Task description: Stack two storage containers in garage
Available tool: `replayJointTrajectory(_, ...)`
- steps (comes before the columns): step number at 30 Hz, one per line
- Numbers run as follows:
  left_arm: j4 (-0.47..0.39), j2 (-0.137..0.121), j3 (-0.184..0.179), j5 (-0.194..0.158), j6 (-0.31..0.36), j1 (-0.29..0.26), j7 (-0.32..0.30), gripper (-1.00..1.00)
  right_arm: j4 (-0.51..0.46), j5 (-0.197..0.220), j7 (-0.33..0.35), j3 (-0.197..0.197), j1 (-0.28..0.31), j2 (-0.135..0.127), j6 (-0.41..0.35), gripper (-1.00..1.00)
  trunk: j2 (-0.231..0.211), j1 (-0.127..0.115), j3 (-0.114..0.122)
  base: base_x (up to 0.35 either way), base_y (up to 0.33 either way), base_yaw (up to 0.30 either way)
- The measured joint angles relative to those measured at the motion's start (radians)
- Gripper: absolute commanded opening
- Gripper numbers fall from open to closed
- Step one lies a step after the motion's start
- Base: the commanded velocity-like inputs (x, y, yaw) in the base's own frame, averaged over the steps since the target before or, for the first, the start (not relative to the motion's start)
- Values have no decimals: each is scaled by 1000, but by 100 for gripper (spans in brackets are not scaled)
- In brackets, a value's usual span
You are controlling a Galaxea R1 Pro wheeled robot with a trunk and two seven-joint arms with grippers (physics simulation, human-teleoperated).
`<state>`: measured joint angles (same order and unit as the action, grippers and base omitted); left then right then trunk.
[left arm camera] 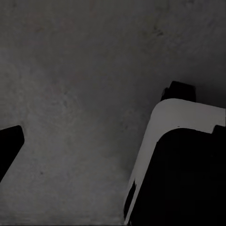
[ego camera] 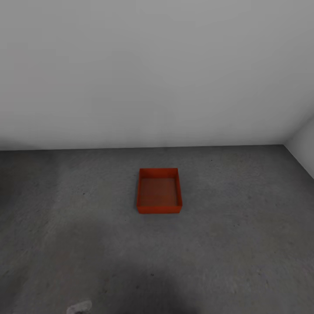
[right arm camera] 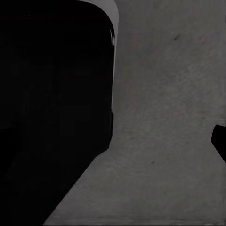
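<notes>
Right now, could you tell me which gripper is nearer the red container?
Neither clearly: the container sits centred ahead on the floor; both wrist cameras face floor beside the robot's base, well back from it.

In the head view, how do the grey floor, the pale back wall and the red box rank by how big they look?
1. Floor and back wall: each takes about half the picture, too close to rank.
2. Red box: by far the smallest, sitting on the floor.

One open red-orange storage container (ego camera: 158, 192) sits upright on the floor (ego camera: 244, 244).
</notes>
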<state>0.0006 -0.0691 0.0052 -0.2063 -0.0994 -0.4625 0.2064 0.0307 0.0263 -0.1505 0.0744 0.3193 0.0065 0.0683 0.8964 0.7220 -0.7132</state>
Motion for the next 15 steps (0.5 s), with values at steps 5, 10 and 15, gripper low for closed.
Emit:
replayJointTrajectory(5, 0, 1, -1, 1, 39, 67, -44, 100, 0, 2, 10, 0, -72, -1, 44, 100, 0, 0, 4, 0, 0, 0)
replayJointTrajectory(10, 1, 1, -1, 0, 101, 103, -85, 100, 0, 4, 14, 0, -115, 0, 88, 100, 0, 0, 12, 0, 0, 0)
replayJointTrajectory(15, 1, 4, -2, 0, 110, 122, -95, 100, 0, 4, 14, -1, -132, 1, 102, 100, 0, 0, 20, 0, 0, 0)
